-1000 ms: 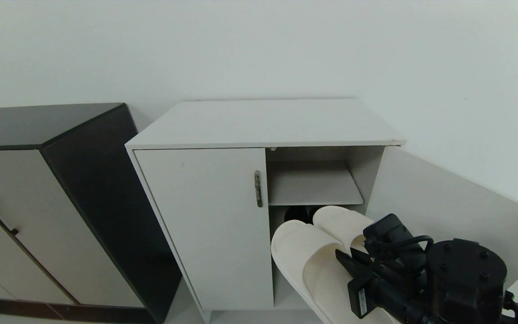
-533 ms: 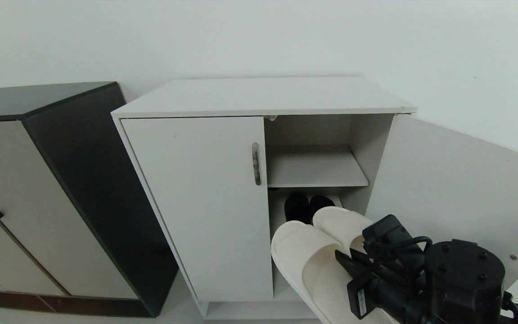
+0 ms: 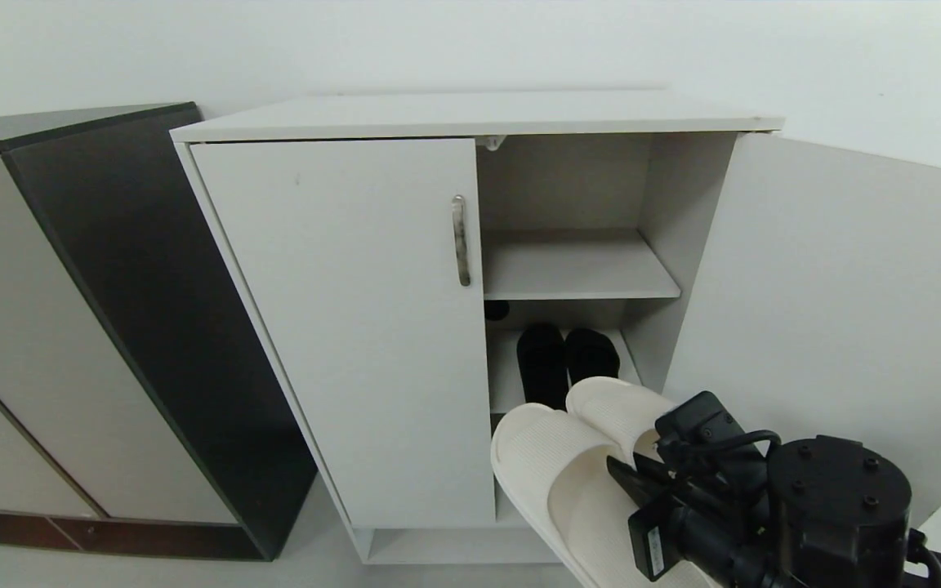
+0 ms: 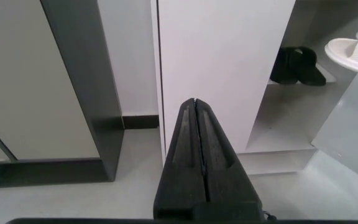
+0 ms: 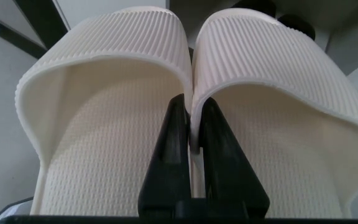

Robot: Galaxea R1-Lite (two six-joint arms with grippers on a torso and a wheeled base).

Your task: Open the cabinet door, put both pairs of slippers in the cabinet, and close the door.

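The cabinet (image 3: pixel 470 114) stands with its right door (image 3: pixel 838 294) swung wide and its left door (image 3: pixel 340 327) shut, so only the right half is open to reach. A black pair of slippers (image 3: pixel 564 359) already lies side by side on the lower shelf (image 3: pixel 503 384). The white pair (image 3: pixel 556 457) hangs in the air just outside the opening, toes pointed in. The right pincer (image 5: pixel 192 124) is clamped on the two inner walls pressed together, which I take to be why both slippers travel as one and stay level. They look lined up with the gap beside the shut door, so a straight push inward should carry them in. The left pincer (image 4: pixel 194 109) is squeezed together with nothing in it, held low before the shut door, well out of the way. Closing the right door remains to be done.
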